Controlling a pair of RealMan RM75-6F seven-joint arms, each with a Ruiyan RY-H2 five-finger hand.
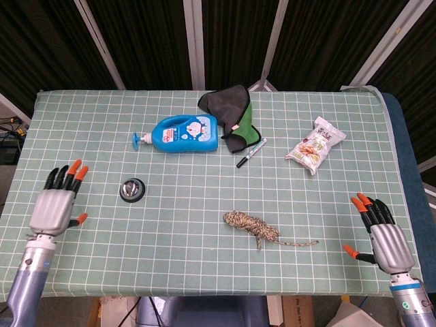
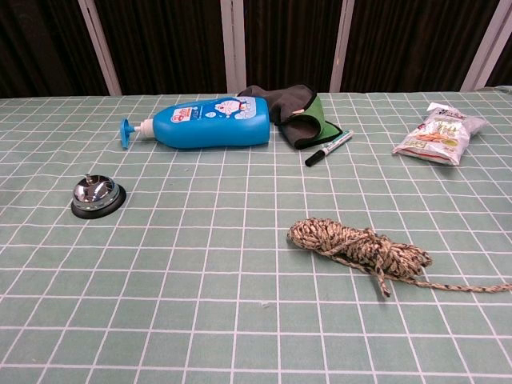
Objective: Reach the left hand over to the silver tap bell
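Head view shows the silver tap bell on its black base (image 1: 131, 189) standing alone on the green checked bench (image 1: 204, 231), left of centre. The left hand (image 1: 56, 204) lies well apart to its left, fingers spread, holding nothing. The right hand (image 1: 383, 235) rests near the bench's right front corner, likewise open-fingered and empty.

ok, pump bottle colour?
Bottle is bright blue with a blue pump nozzle and a cartoon label; the chest view shows it best.
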